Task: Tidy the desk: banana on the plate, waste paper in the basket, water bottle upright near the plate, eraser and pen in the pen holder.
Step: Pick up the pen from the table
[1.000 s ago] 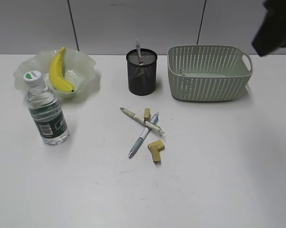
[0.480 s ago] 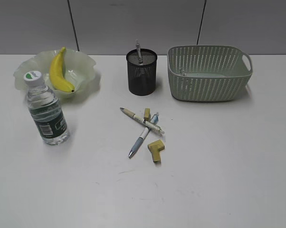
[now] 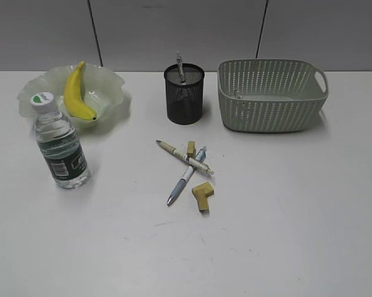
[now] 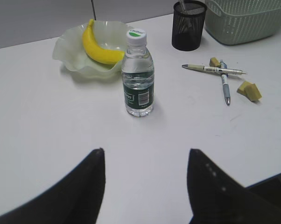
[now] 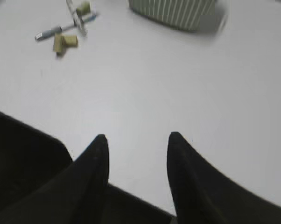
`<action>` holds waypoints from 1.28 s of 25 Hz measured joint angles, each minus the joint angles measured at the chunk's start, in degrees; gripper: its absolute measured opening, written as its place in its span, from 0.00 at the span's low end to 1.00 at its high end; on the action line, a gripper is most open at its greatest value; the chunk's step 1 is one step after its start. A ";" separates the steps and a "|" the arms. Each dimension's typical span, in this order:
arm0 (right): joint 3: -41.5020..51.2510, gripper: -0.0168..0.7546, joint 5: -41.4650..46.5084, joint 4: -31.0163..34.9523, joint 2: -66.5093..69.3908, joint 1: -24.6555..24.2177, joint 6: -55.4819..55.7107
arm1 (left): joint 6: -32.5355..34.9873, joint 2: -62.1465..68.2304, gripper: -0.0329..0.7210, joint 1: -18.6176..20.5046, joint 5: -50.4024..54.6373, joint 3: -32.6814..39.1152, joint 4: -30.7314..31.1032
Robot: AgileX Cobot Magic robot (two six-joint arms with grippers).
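My left claw [image 4: 145, 156] and right claw [image 5: 136, 140] hang apart, empty. Ahead of the left stands the water bottle [image 4: 138, 74], upright beside the plate [image 4: 73, 56]; two pens [image 5: 66, 25] and erasers [image 5: 64, 43] lie beyond the right, unsorted.

Setting: staged desk station, lab or office type; which of the two cannot be told. Evidence: plain white desk [image 3: 285, 235] filling the lower frame; grey panelled wall [image 3: 173, 31] with dark vertical seams across the top; black mesh pen holder [image 3: 185, 94] at upper centre; pens [image 3: 185, 158] and erasers [image 3: 202, 194] loose at mid-frame.
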 joint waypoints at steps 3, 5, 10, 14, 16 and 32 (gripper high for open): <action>0.99 0.46 -3.06 0.06 -2.67 0.00 0.25 | 0.00 0.00 0.60 0.00 0.00 0.00 -0.06; 1.99 0.46 -4.67 0.25 -2.66 0.00 0.45 | 0.07 0.73 0.60 0.00 -0.12 0.00 -0.39; 2.17 0.46 -5.55 0.36 -2.66 0.00 0.57 | 6.58 8.10 0.60 0.00 -3.97 -1.69 -6.43; 2.17 0.46 -5.62 0.42 -2.66 0.00 0.57 | 14.69 21.46 0.60 0.00 -9.34 -4.37 -13.04; 2.17 0.46 -5.63 0.42 -2.66 0.00 0.62 | 18.11 29.76 0.60 0.00 -10.70 -6.57 -15.73; 2.18 0.46 -5.80 0.42 -2.66 0.00 0.68 | 48.83 76.71 0.60 -7.75 -19.47 -36.73 -21.92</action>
